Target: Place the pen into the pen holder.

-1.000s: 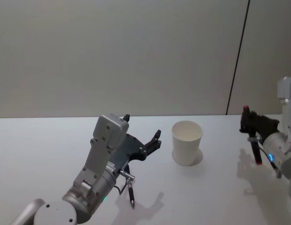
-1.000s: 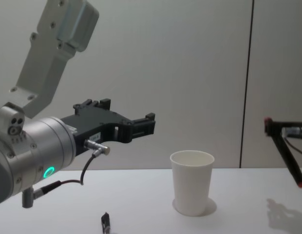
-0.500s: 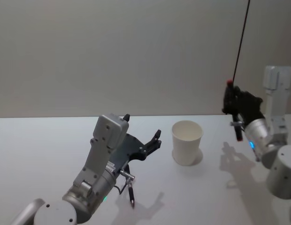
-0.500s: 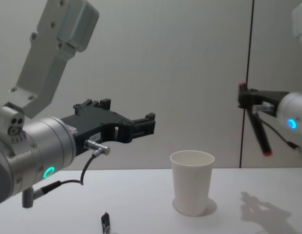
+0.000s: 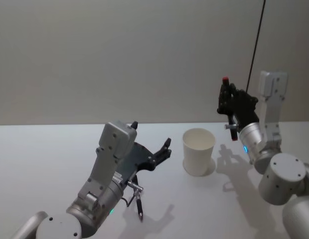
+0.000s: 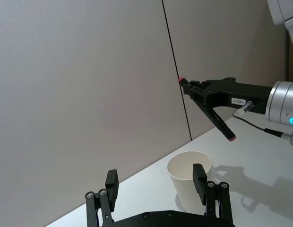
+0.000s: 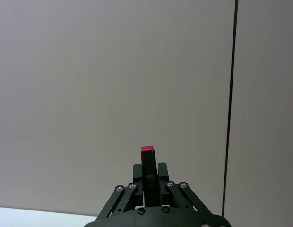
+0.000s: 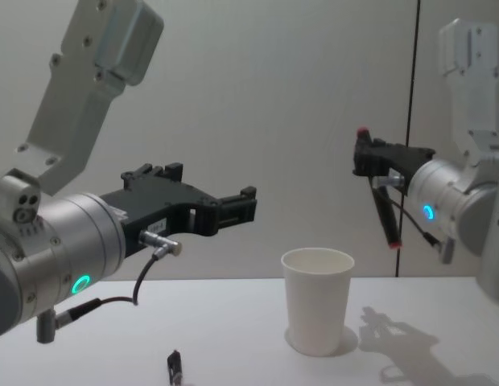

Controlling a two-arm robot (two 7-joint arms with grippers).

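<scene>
Pen, a dark stick with a red cap at each end, hangs in the air, clamped near its upper end by the right end effector, whose fingers are clenched on the barrel. In the chest view it is tilted, the upper red end poking above the fingers and the lower red tip slanting down toward the robot's right. That lower tip sits higher than the rim of the pen holder and off to its right, apart from it; none of the pen is inside the cup.

From the left wrist view the pen shows as a slanted bar above and beyond the cup.

The pen holder, a plain white paper cup, stands upright on the pale desk with its mouth open.

The left end effector hovers above the desk to the left of the cup, its fingers spread wide and grasping nothing. Below that arm's wrist a second dark pen lies flat on the desk, well apart from the cup.
</scene>
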